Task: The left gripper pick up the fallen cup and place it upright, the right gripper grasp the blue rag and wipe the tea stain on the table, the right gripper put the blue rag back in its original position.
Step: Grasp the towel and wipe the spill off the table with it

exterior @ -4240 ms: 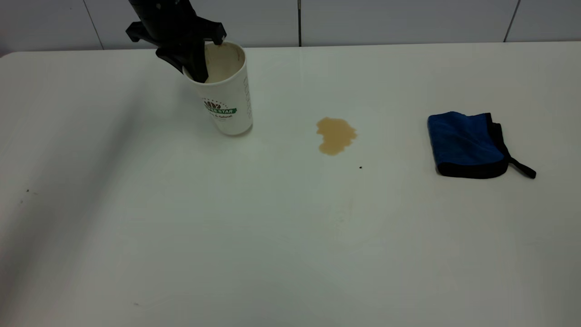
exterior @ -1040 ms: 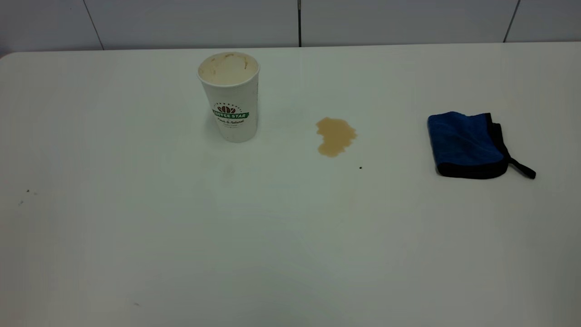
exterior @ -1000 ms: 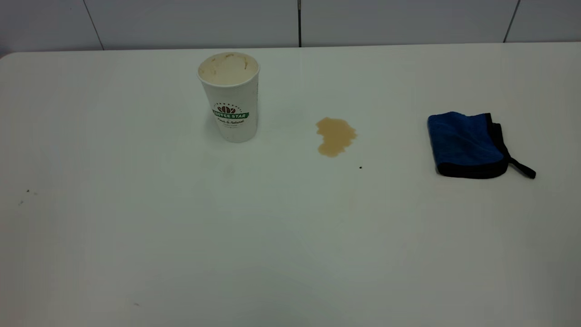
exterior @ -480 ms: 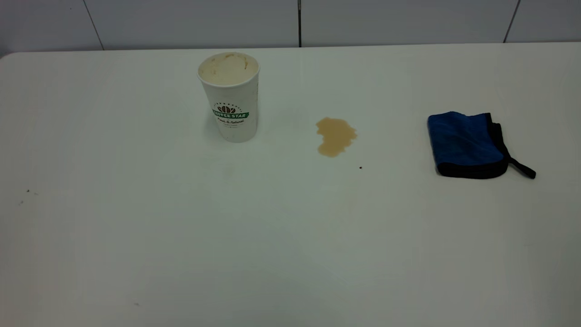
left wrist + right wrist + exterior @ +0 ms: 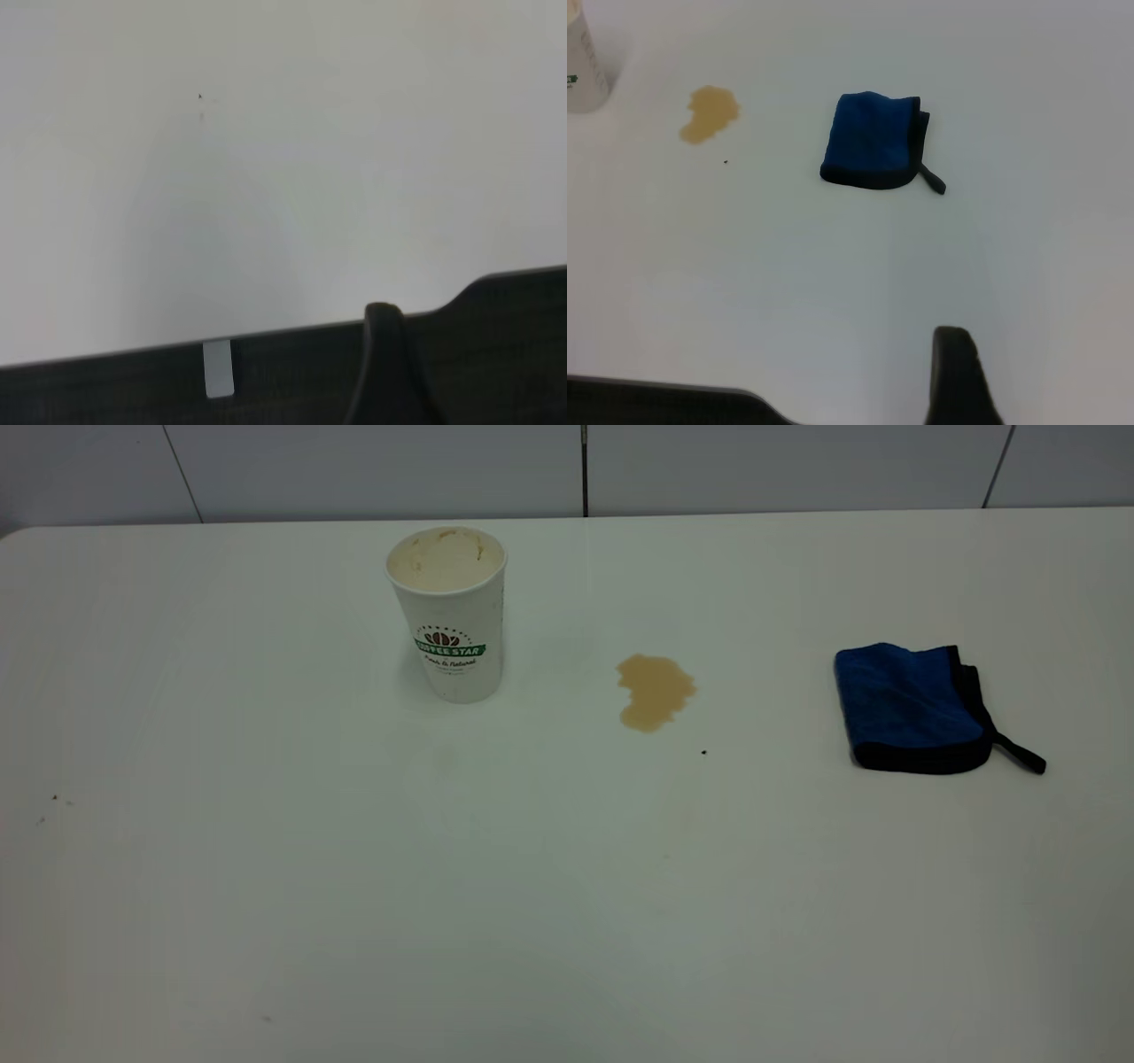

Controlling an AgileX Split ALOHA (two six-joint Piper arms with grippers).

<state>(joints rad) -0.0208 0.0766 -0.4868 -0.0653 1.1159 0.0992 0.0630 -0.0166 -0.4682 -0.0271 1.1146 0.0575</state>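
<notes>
The cup (image 5: 450, 613) stands upright and alone on the table (image 5: 532, 868), at the back left of centre. The tea stain (image 5: 655, 690) lies to its right. The blue rag (image 5: 912, 707) lies folded farther right, its black loop tail pointing right. Neither gripper shows in the exterior view. The left gripper (image 5: 383, 354) shows only as a dark part over bare table near its edge. The right gripper (image 5: 954, 372) hangs above the table, well short of the rag (image 5: 873, 142), with the stain (image 5: 709, 113) and the cup's side (image 5: 585, 62) beyond.
A tiny dark speck (image 5: 703, 752) lies just right of and below the stain, and a few specks (image 5: 53, 799) lie at the far left. A grey panelled wall (image 5: 585, 469) runs behind the table's back edge.
About four seconds ago the left gripper held the tilted cup by its rim. Now the cup stands upright and free, and the left arm has left the exterior view. Nothing on the table moved in the last second.
</notes>
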